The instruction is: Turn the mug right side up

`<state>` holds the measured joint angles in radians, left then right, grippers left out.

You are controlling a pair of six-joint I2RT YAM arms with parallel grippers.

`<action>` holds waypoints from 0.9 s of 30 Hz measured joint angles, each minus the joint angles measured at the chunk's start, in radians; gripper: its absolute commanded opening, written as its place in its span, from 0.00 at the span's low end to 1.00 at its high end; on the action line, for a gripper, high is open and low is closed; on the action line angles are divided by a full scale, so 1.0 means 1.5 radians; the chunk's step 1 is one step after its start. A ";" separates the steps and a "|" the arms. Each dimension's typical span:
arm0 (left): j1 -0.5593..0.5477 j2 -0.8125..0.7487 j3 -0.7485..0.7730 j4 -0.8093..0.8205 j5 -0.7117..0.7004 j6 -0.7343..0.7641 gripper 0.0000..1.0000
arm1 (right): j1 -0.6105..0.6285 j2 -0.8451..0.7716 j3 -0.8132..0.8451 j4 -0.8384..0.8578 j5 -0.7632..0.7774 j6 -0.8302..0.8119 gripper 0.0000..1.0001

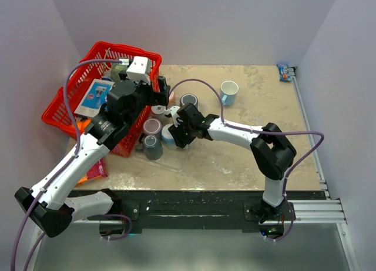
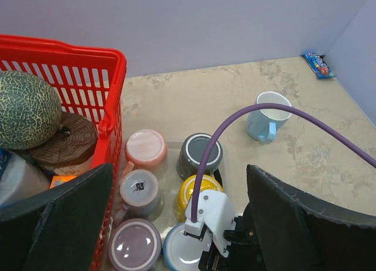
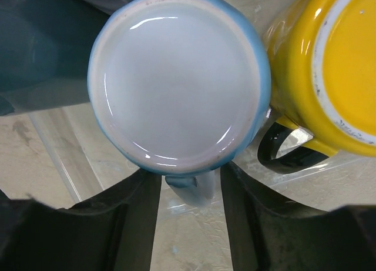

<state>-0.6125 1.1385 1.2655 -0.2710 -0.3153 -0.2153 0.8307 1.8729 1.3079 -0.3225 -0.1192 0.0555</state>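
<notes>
A light blue mug point(image 3: 176, 77) stands upside down on the table, white base up, its handle point(image 3: 191, 186) pointing toward the right wrist camera. It is also visible from above point(image 1: 168, 133) and at the bottom of the left wrist view point(image 2: 176, 254). My right gripper point(image 3: 191, 177) is closing in on that handle, one finger point(image 3: 141, 212) on each side, with a gap still left around it. My left gripper point(image 2: 179, 186) hovers open above the group of mugs, holding nothing.
Other upside-down mugs crowd around on a clear sheet: yellow point(image 3: 329, 65), dark grey point(image 2: 200, 153), pink point(image 2: 145, 147), grey point(image 2: 139, 191), purple point(image 2: 134, 247). An upright pale blue mug point(image 1: 229, 93) stands farther back. A red basket point(image 1: 70, 100) of goods sits at the left.
</notes>
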 measured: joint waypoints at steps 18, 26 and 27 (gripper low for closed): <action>0.000 0.002 0.000 0.013 0.016 -0.004 0.99 | 0.011 -0.010 -0.004 0.001 0.014 -0.022 0.00; 0.000 -0.005 0.000 0.016 0.020 -0.007 0.99 | 0.008 -0.096 -0.031 -0.049 0.006 -0.020 0.00; 0.000 -0.006 0.000 0.016 0.020 -0.007 0.99 | 0.008 -0.116 -0.036 -0.052 0.002 -0.018 0.00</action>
<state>-0.6125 1.1290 1.2655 -0.2478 -0.2859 -0.2253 0.8429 1.6993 1.2537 -0.4000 -0.1158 0.0280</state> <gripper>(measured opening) 0.992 0.190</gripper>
